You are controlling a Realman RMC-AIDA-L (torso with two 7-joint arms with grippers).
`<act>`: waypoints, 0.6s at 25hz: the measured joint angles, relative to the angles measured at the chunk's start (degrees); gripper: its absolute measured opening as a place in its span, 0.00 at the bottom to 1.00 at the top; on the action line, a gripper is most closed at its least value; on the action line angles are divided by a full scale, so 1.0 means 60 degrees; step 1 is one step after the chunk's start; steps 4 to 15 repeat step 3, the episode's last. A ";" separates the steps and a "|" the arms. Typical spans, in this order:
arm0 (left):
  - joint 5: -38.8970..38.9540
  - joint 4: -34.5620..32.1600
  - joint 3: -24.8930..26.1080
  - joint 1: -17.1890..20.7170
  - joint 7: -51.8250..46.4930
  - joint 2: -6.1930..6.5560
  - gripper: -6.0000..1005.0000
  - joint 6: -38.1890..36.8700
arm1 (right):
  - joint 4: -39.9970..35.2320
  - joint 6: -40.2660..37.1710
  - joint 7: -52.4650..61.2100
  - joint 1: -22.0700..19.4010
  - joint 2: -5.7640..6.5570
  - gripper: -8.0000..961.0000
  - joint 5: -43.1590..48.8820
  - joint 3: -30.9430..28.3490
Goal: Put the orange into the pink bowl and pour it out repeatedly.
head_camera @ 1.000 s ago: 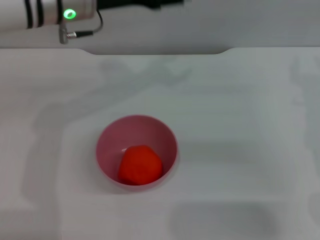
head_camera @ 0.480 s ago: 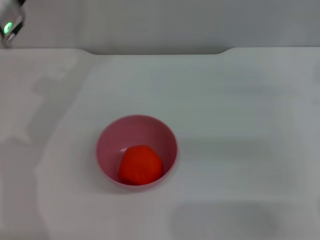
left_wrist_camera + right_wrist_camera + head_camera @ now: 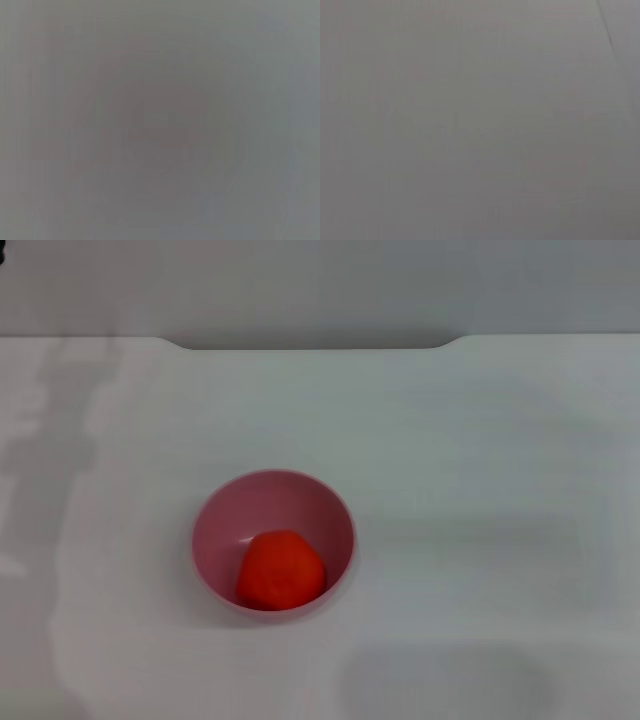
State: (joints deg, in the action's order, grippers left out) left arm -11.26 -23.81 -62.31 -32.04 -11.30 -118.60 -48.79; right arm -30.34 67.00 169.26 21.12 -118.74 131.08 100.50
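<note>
Head view shows us a white counter (image 3: 480, 490) with one pink bowl (image 3: 273, 502) on it. We see the bowl standing upright, a bit to our left of the middle and nearer the front edge than the back. We see the orange (image 3: 281, 569) sitting inside the bowl. It lies low in the bowl and leans toward the front wall, the side closest to us. It looks like it touches that wall. We can see bare pink bowl behind the orange and on both sides of it. The orange fills about half of the bowl.

We see some soft grey shadows on the counter, on the far left side. A grey wall (image 3: 320, 285) runs along the back of the counter.

We cannot see our right tool in the head view. Nothing is touching the bowl or the orange. The left wrist view gives us only a flat grey blur, and we cannot make out any thing in it. The right wrist view is a flat grey too. Our left tool is spread, but we cannot tell if our right tool is spread or pressed together, because it does not show up anywhere.
</note>
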 joint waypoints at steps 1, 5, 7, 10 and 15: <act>0.0134 0.0085 0.0011 0.0028 0.0063 0.0000 0.69 -0.0013 | 0.0081 0.0000 0.0000 0.0058 0.0004 0.58 -0.0002 -0.0010; 0.0255 0.0144 0.0016 0.0063 0.0085 0.0001 0.69 -0.0022 | 0.0234 -0.0002 0.0000 0.0173 0.0009 0.58 -0.0005 -0.0025; 0.0255 0.0144 0.0016 0.0063 0.0085 0.0001 0.69 -0.0022 | 0.0234 -0.0002 0.0000 0.0173 0.0009 0.58 -0.0005 -0.0025; 0.0255 0.0144 0.0016 0.0063 0.0085 0.0001 0.69 -0.0022 | 0.0234 -0.0002 0.0000 0.0173 0.0009 0.58 -0.0005 -0.0025; 0.0255 0.0144 0.0016 0.0063 0.0085 0.0001 0.69 -0.0022 | 0.0234 -0.0002 0.0000 0.0173 0.0009 0.58 -0.0005 -0.0025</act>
